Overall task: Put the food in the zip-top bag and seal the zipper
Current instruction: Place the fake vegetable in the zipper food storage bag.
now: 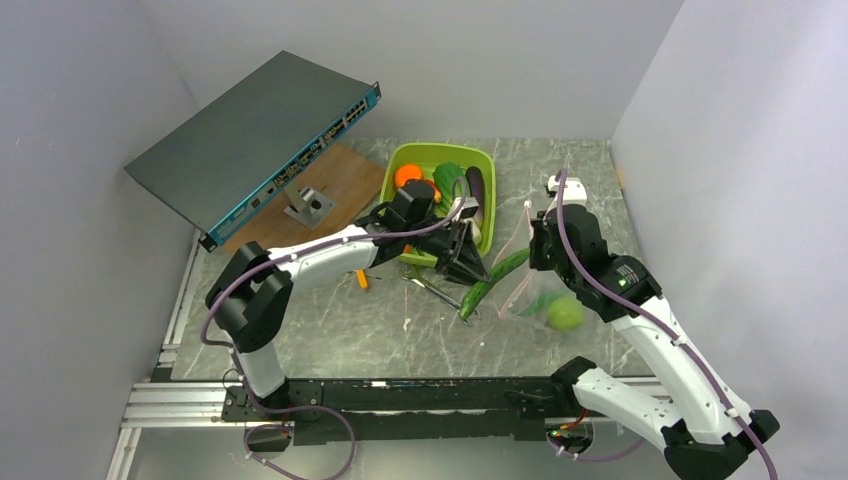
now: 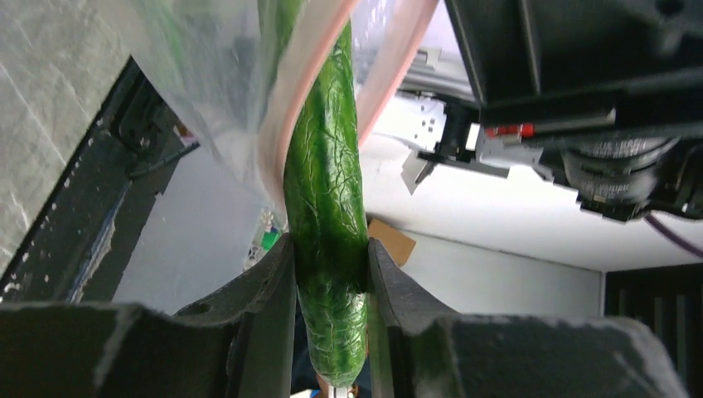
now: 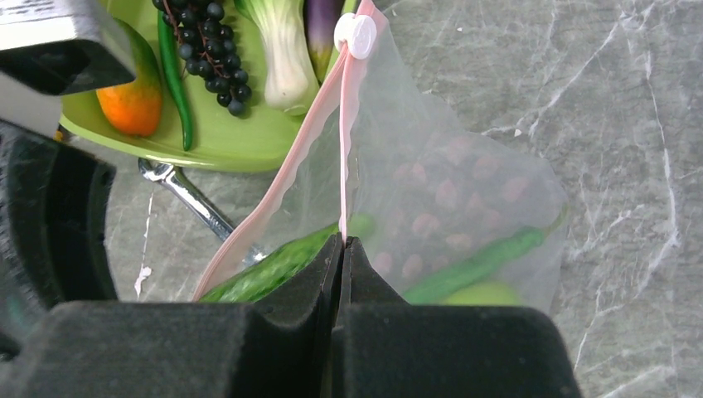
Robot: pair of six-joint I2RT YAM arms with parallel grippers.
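My left gripper (image 1: 466, 264) (image 2: 329, 253) is shut on the long dark-green cucumber (image 1: 492, 284) (image 2: 325, 191), whose far end reaches between the two pink zipper strips (image 2: 282, 124) into the mouth of the clear zip-top bag (image 1: 535, 295) (image 3: 464, 191). My right gripper (image 1: 538, 258) (image 3: 341, 242) is shut on one pink zipper strip (image 3: 345, 157) and holds the mouth up. Inside the bag lie a round green fruit (image 1: 565, 314) (image 3: 485, 293), a thin green pepper (image 3: 472, 265) and the cucumber's tip (image 3: 273, 269). A white slider (image 3: 356, 35) sits at the strip's far end.
The lime-green tub (image 1: 425, 158) (image 3: 224, 145) holds an orange (image 3: 133, 104), dark grapes (image 3: 207, 46), bok choy (image 3: 282, 58) and an eggplant (image 3: 319, 25). A silver wrench (image 3: 195, 207) and an orange-handled tool (image 1: 362, 280) lie on the table. A network switch (image 1: 255, 135) stands tilted at the back left.
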